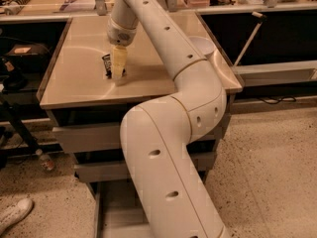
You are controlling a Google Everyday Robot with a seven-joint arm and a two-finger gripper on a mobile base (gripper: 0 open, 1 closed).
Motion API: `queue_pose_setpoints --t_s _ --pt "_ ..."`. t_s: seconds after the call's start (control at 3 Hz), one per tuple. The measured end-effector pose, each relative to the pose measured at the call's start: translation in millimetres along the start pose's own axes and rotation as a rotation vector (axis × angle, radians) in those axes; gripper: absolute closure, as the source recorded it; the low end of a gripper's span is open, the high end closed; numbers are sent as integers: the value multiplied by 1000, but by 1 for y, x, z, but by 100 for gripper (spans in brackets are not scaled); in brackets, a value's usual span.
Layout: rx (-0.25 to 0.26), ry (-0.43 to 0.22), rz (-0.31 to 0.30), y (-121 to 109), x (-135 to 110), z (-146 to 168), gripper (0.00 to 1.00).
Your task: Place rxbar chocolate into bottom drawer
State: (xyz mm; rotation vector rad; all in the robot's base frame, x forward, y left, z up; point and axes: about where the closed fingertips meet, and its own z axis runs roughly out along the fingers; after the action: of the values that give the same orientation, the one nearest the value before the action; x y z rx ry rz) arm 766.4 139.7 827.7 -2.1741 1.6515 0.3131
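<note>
The rxbar chocolate (106,63) is a small black wrapper on the tan tabletop (74,78), mostly hidden behind my gripper. My gripper (117,72) points down at a tilt onto the bar at the middle of the table and touches or nearly touches the top. The bottom drawer (113,213) is pulled out low at the front of the cabinet. Its grey floor shows to the left of my arm, and the rest is hidden by the arm.
A white bowl (202,45) sits at the table's right side, partly behind my arm. Two closed grey drawer fronts (89,137) sit above the open one. A white shoe (15,215) and a bottle (45,161) lie on the floor to the left.
</note>
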Motion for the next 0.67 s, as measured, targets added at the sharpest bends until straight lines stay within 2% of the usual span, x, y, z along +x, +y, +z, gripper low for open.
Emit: queue_pose_setpoints --t_s 0.33,0.67 --pt "1 14 -12 -2 7 2 0" --pt "1 15 -13 -2 7 2 19"
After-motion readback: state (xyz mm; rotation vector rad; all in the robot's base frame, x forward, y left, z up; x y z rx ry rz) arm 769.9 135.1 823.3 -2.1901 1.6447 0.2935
